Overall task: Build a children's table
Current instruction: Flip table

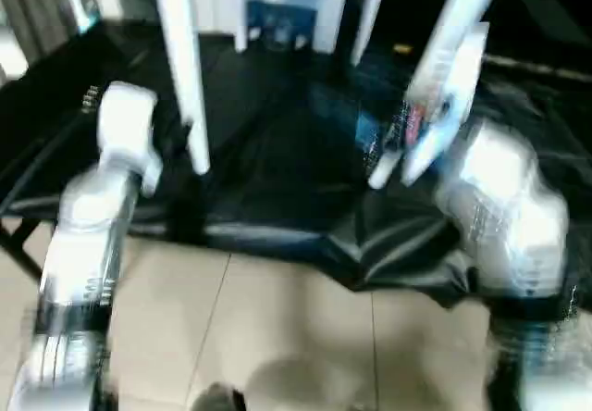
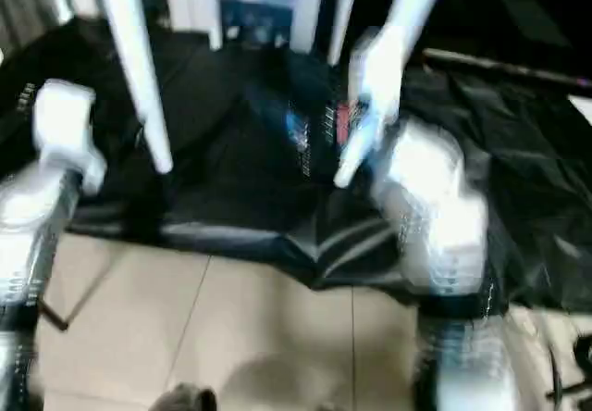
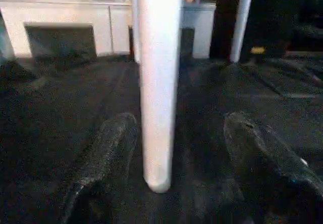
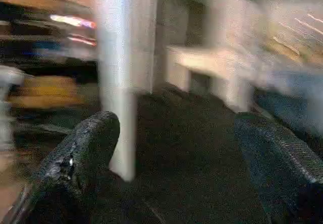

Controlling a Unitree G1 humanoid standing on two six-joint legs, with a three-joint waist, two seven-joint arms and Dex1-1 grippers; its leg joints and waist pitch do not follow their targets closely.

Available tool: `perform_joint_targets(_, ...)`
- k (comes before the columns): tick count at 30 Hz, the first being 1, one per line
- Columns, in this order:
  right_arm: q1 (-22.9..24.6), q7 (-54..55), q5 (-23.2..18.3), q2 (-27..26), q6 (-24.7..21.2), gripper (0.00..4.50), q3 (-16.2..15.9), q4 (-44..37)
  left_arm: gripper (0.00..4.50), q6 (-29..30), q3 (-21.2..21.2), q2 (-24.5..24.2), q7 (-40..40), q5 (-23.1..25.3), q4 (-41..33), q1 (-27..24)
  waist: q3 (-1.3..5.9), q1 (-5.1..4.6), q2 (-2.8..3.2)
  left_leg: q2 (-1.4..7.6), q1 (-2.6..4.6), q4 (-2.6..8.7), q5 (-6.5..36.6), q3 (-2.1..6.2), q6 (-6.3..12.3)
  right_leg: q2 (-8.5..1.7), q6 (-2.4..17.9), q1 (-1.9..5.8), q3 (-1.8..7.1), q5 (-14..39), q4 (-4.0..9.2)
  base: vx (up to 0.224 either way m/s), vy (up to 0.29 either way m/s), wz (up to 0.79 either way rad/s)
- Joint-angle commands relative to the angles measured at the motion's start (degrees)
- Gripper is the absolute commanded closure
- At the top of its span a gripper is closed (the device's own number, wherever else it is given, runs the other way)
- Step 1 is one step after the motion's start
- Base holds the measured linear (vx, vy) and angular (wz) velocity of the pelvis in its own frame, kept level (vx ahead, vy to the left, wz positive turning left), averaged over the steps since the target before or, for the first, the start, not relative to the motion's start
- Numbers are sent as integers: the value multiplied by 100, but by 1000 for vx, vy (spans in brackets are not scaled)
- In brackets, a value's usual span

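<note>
Left tool [image 3: 174,148] open around leg [image 3: 159,82]; untouched

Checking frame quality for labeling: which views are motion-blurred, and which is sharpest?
Left wrist view sharpest: leg crisp between the left gripper's open fingers. Right wrist view streaked sideways. Both eye views smeared, worst around the right forearm.
</note>
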State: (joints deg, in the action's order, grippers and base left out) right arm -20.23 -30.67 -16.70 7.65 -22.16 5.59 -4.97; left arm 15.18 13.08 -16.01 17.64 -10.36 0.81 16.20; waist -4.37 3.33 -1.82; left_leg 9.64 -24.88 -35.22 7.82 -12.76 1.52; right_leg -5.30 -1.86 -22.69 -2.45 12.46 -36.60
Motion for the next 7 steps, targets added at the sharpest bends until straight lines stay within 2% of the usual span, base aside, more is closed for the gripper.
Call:
perform_joint_targets(1,644,745,149,-76,-71,49,87,-447,137,-95,-61,289,-206,-175,-723,-440,431,-13,170,375,432,585,3618,400,-1214,-371,771,-81,223,2189,612,0,0,0)
perform_joint_targets(2,712,795,143,-89,-77,49,79,-478,137,-102,-80,315,-239,-161,-764,-492,410,7,178,394,415,614,3625,413,-1179,-370,731,-59,219,2191,633,0,0,0)
perform_joint_targets(3,927,915,146,-153,17,49,27,-579,137,-85,-194,389,-435,15,-827,-638,391,-28,154,376,412,635,3727,400,-1124,-332,646,-58,193,2325,657,0,0,0)
perform_joint_targets(5,1270,1119,217,-342,167,49,-14,-712,137,-288,-362,585,-909,470,-907,-876,386,-55,149,357,405,631,3796,421,-1102,-336,503,-53,186,2614,698,0,0,0)
perform_joint_targets(6,1371,1153,279,-392,242,49,-39,-740,137,-338,-397,659,-1024,572,-942,-934,346,-88,149,359,412,642,3985,464,-1108,-357,376,-28,140,3080,761,0,0,0)
perform_joint_targets(7,1459,1109,404,-360,376,49,-120,-691,137,-369,-469,670,-1044,657,-984,-983,339,-89,171,362,415,652,4084,486,-1135,-359,336,-20,115,3220,784,0,0,0)
